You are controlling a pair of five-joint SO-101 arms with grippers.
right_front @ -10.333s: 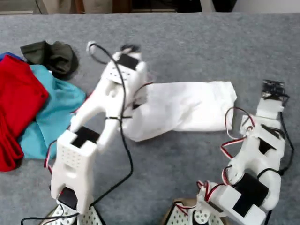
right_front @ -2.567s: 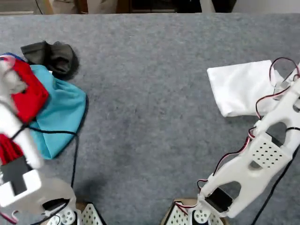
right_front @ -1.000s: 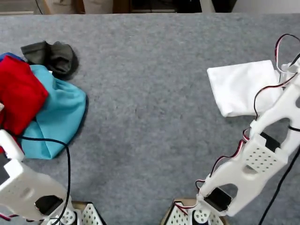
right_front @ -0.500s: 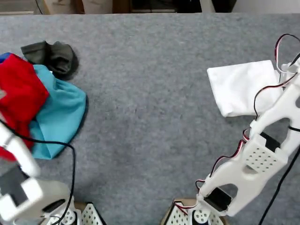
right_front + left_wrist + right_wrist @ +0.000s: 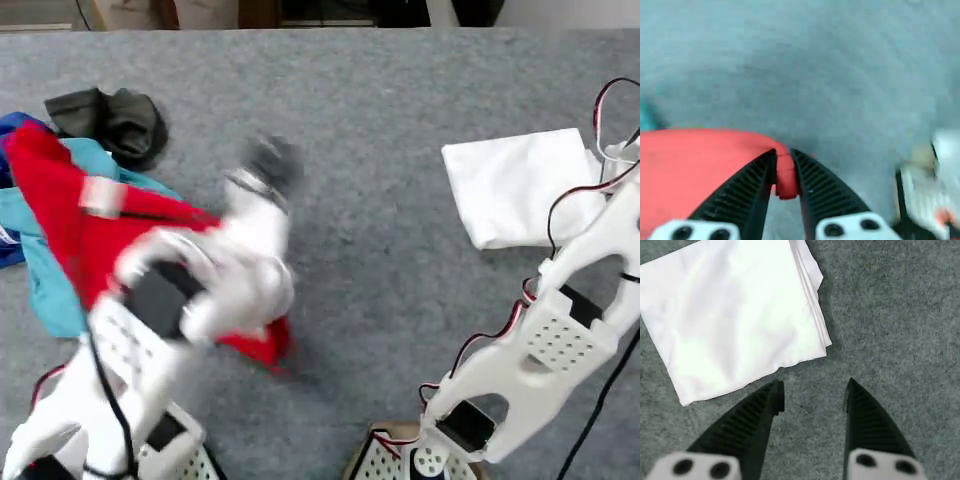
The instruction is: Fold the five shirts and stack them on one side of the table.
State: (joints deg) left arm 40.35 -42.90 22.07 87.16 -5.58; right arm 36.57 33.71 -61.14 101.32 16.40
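The left fingers (image 5: 747, 187) are clenched on a fold of the red shirt (image 5: 695, 165), pinching it between their tips above the gray surface (image 5: 840, 75). In the high view the red shirt (image 5: 60, 200) stretches from the pile at the left edge toward the middle, draped over the teal shirt (image 5: 45, 295). A blue shirt (image 5: 12, 125) and a dark shirt (image 5: 110, 120) lie close by. The right fingers (image 5: 757, 412) stand spread, grasping nothing, just beside 1 folded white shirt (image 5: 735, 315) lying flat near the right edge.
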